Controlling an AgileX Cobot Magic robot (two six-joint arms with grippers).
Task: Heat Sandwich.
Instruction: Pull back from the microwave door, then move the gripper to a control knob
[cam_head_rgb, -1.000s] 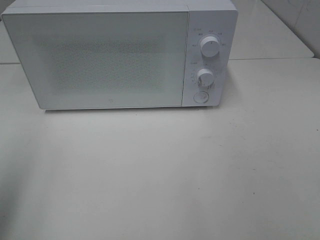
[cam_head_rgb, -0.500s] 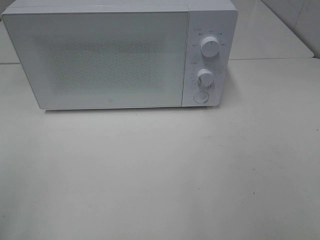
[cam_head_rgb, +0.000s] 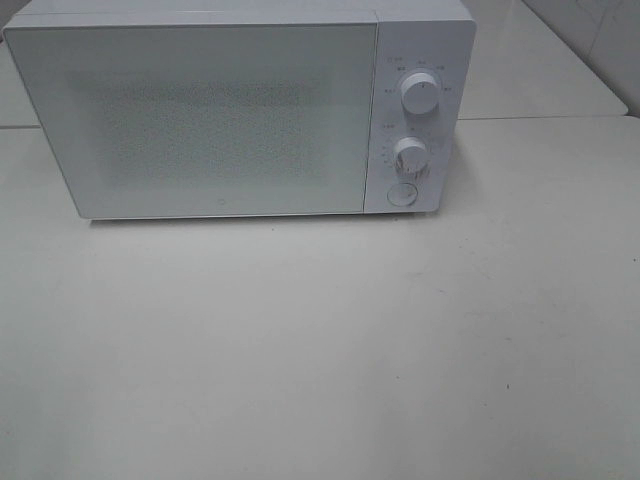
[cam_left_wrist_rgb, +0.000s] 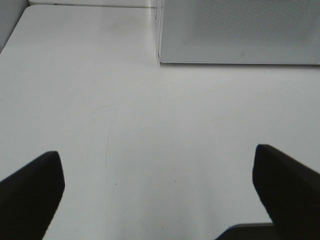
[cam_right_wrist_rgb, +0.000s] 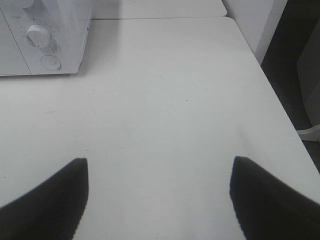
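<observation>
Standing at the back of the desk, the white microwave has its door shut, and the speckled panel hides whatever is inside. Two dials and a round button sit on its right-hand panel. The sandwich shows in no view, so its place and the way it points cannot be told. The left arm's fingers hang spread wide over the desk in front of the microwave's door side, holding nothing. The right arm's fingers hang parted and empty in front of its dial side.
</observation>
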